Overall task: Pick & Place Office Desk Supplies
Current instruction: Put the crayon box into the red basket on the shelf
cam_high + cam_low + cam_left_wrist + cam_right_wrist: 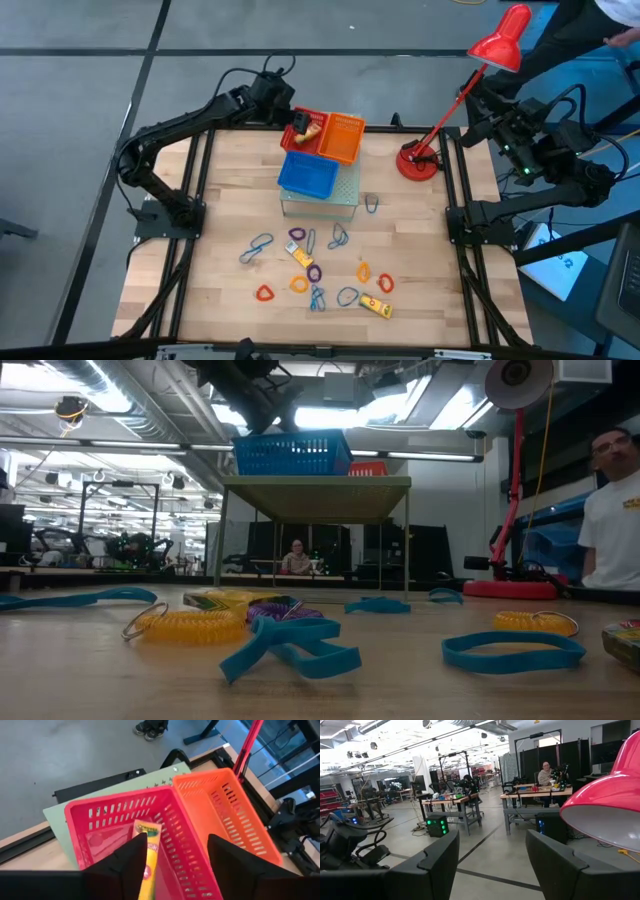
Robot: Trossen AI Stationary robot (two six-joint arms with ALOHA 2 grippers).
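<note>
Fingers of my left claw stand wide apart over the red basket. A yellow box with a green end sits right by one finger, leaning inside the red basket. I cannot tell if that finger touches it. The box is long and flat, with smooth printed sides.

The red basket is plastic, with rows of little slots in its walls. An orange basket of the same kind sits just beside it. Both stand on a pale green shelf with thin legs. From above I see a blue basket on that shelf too, nearer the middle of the table.

The wooden table is light, with long boards. More supplies lie on it in front of the shelf. There are thin loops in blue-grey, purple, orange and red. Up close, the blue ones look like flat rubber bands and the orange ones look like little coils. Two more yellow boxes lie there, one among the loops and one near the front edge.

A red lamp with a round base stands at the right back corner.

My right claw waits off the table's right side, open wide, with nothing in it.
</note>
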